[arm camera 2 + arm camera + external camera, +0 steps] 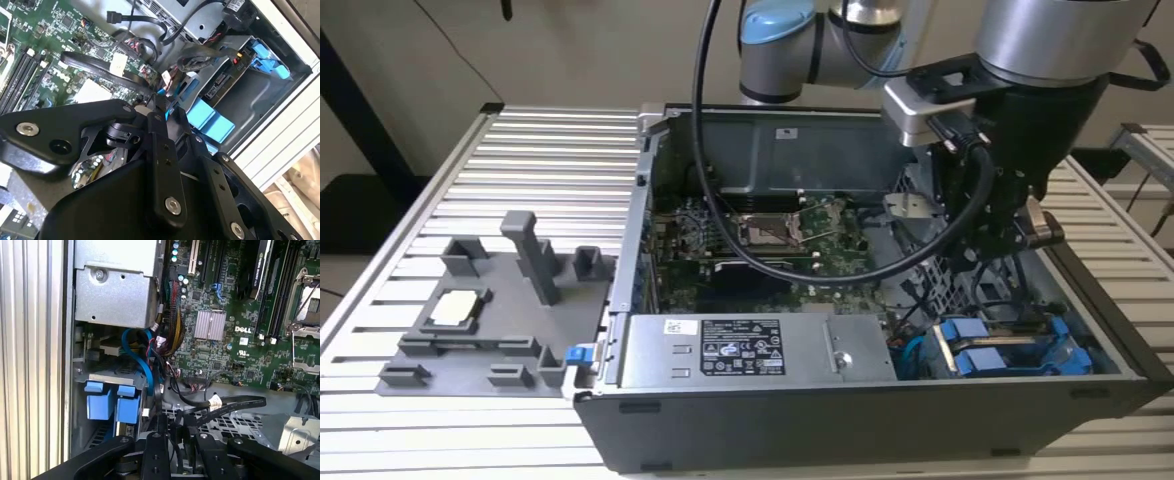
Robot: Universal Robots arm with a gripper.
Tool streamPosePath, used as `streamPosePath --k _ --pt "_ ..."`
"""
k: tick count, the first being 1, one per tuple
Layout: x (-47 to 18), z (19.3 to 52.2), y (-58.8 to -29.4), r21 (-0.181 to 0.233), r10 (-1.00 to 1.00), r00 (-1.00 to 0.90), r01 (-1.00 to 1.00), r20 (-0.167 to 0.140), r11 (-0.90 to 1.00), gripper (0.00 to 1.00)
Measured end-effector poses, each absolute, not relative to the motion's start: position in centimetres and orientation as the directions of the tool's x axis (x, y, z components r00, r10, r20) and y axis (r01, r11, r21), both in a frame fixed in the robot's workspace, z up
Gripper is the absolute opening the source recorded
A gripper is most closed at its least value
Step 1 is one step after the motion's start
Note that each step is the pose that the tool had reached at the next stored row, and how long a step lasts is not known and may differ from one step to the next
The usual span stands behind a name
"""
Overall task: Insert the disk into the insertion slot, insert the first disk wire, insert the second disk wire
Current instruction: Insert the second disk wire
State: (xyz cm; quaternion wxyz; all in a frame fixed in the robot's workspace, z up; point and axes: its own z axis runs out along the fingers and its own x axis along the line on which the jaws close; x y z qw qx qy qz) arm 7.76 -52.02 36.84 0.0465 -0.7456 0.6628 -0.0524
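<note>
Disk point(1003, 356) in blue frame looks seated in the slot point(265, 95); gripper point(177, 432) sits just above loose black cables point(235, 402) beside it, can't tell if clamped; both plug-ins apparently not yet done.

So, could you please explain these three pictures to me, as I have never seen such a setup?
The machine is a robot arm; its gripper reaches into an open computer case on a slatted metal table. The exterior view looks on from off the arm; both wrist views ride on the arm, looking past the gripper at the green circuit board. The disk in its blue frame sits in the case's corner bay. A grey tray lies beside the case. I cannot tell whether the gripper holds anything.
</note>
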Motion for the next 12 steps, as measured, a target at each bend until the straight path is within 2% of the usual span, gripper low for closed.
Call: streamPosePath --k 12 --pt "7.39 36.81 -52.02 -0.140 -0.994 0.106 -0.984 0.017 -0.108 0.27"
